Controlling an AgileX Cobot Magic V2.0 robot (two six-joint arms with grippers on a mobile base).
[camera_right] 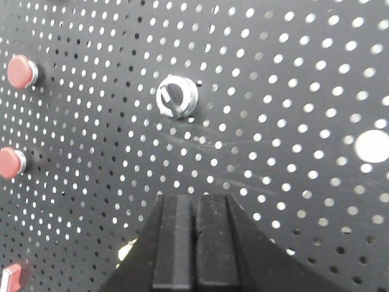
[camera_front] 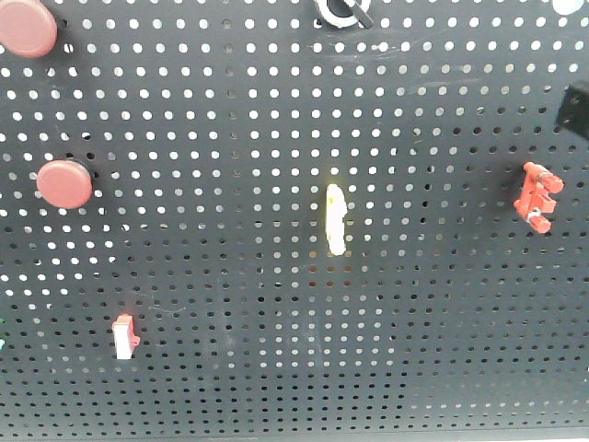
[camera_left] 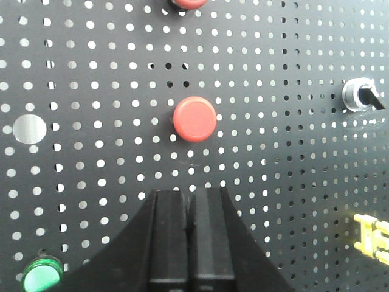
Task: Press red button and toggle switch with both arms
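Black pegboard (camera_front: 442, 322) fills every view: a flat, matte sheet with even rows of small round holes, and light scuff marks near the switch in the right wrist view.

Left gripper (camera_left: 190, 198) is two blocky black fingers pressed flat together, with only a thin seam between them and nothing held. Right gripper (camera_right: 194, 204) is the same, fingers closed on each other and empty.

Red button (camera_left: 194, 118) is a smooth, round, domed cap. It sits on the board straight above the left fingertips, with a clear gap between them. A second red button (camera_left: 188, 3) is cut off by the top edge.

Toggle switch (camera_right: 176, 97) is a shiny round metal ring around a short black lever. It sits above the right fingertips, slightly to the left, not touching them. In the left wrist view its lever (camera_left: 371, 96) juts right and dips slightly, with its long axis close to level. In the front view it is clipped at the top edge (camera_front: 342, 11).

Yellow switch (camera_front: 336, 219) is a pale, glossy upright oblong at mid-board. Red comb piece (camera_front: 537, 196) is toothed plastic, out to the right. Green button (camera_left: 41, 275) is round and translucent, low on the left.
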